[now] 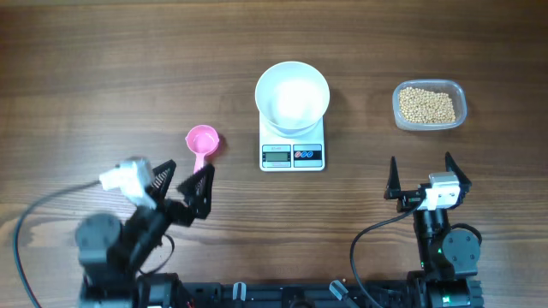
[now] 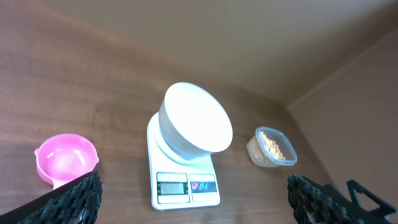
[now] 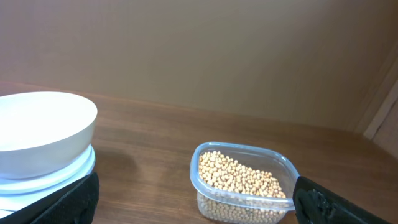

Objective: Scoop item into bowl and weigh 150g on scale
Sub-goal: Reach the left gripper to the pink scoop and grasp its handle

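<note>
The bowl [image 1: 292,96] sits on the scale [image 1: 292,155] at upper centre, with the display edge toward the frame's bottom. The beans [image 1: 427,105] lie in a tub [image 1: 463,108] at upper right, its long axis left-to-right. The left gripper [image 1: 192,166] and the right gripper [image 1: 420,159] gape empty.

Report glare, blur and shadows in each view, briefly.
Overhead: even light and sharp except for the blurred left arm, but the inside of the bowl washes out to flat white. Left wrist: tilted view, the bowl glares, and the fingers are dark in the bottom corners. Right wrist: the beans are crisp, while the near fingers are dark with little detail.
</note>
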Controlling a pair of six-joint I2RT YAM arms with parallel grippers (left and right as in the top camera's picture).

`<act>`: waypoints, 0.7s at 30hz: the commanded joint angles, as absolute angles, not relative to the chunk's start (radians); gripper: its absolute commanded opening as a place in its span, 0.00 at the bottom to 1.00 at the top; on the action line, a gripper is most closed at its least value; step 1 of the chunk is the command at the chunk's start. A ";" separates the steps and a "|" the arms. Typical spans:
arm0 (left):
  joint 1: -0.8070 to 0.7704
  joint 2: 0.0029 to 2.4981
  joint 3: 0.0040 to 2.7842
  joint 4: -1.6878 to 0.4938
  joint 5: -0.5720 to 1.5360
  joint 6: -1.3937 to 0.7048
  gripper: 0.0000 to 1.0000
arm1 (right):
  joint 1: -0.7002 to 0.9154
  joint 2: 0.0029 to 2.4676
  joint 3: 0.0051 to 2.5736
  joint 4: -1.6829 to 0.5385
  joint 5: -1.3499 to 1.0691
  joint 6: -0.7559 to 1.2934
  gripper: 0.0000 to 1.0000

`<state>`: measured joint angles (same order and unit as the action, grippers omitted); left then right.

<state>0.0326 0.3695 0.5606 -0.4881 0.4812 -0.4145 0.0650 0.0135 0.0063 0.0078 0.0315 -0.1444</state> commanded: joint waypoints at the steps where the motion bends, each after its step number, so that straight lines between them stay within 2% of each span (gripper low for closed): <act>1: 0.030 0.569 0.629 -0.488 0.671 -0.424 1.00 | 0.068 0.007 0.005 0.010 0.046 -0.155 1.00; 7: 0.030 0.766 0.667 -0.515 0.703 -0.506 1.00 | 0.068 0.007 0.005 0.010 0.046 -0.155 1.00; 13: 0.030 1.083 0.934 -0.885 0.384 -0.501 1.00 | 0.068 0.007 0.005 0.010 0.045 -0.155 1.00; 17: 0.031 1.323 0.937 -0.874 0.174 -0.502 1.00 | 0.068 0.007 0.005 0.010 0.046 -0.155 1.00; 21: 0.048 1.515 0.936 -0.825 0.156 -0.501 1.00 | 0.068 0.007 0.005 0.010 0.046 -0.155 1.00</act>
<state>0.0338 1.4242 0.9325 -0.8505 0.2245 -0.5034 0.0650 0.0139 0.0063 0.0078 0.0315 -0.1444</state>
